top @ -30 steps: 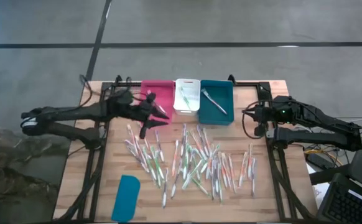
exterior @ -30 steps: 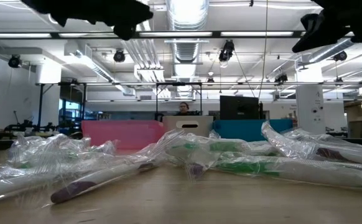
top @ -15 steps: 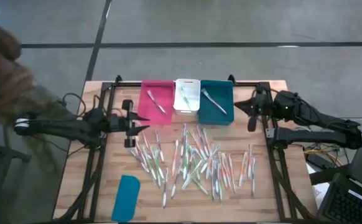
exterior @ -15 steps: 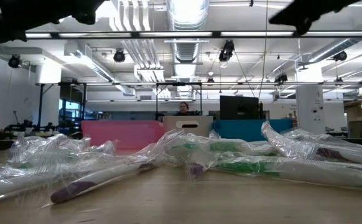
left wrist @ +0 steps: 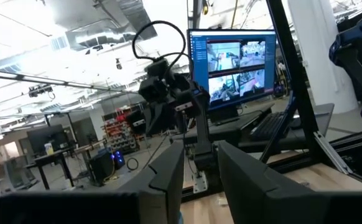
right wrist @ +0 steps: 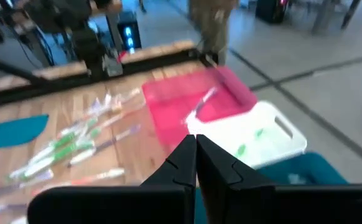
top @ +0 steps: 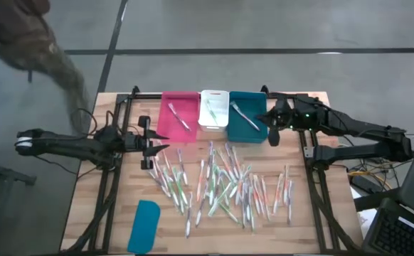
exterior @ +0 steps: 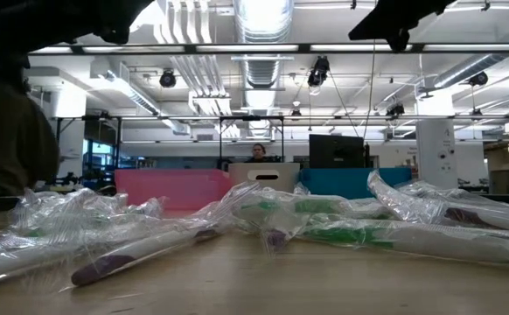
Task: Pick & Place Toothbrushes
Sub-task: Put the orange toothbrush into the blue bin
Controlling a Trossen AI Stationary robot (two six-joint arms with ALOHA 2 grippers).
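Since 1 s ago: left arm pulled back from the pink bin (top: 179,116) toward the table's left edge; right arm swung in from the right edge toward the teal bin (top: 247,116). A purple-accent brush now lies in the pink bin.

Left gripper (top: 147,142): fingers (left wrist: 168,177) apart, nothing between them (left wrist view). Sits near the left edge, just off the pile's left end, level w/ the pink bin's near corner.

Right gripper (top: 271,126): fingers (right wrist: 187,155) pressed together, empty. Hovers at the teal bin's right side, near the far right corner of the table (top: 306,227).

Toothbrushes (top: 221,181): wrapped, scattered across table centre, near side of the bins. Some already binned: one in pink, green-accent one in the white bin (top: 213,110), one in teal.

Bins in a row at the far edge, touching: pink, white, teal. Teal lid (top: 144,226) flat near the near-left corner.

Blurred person (top: 29,39) beyond the far-left corner.
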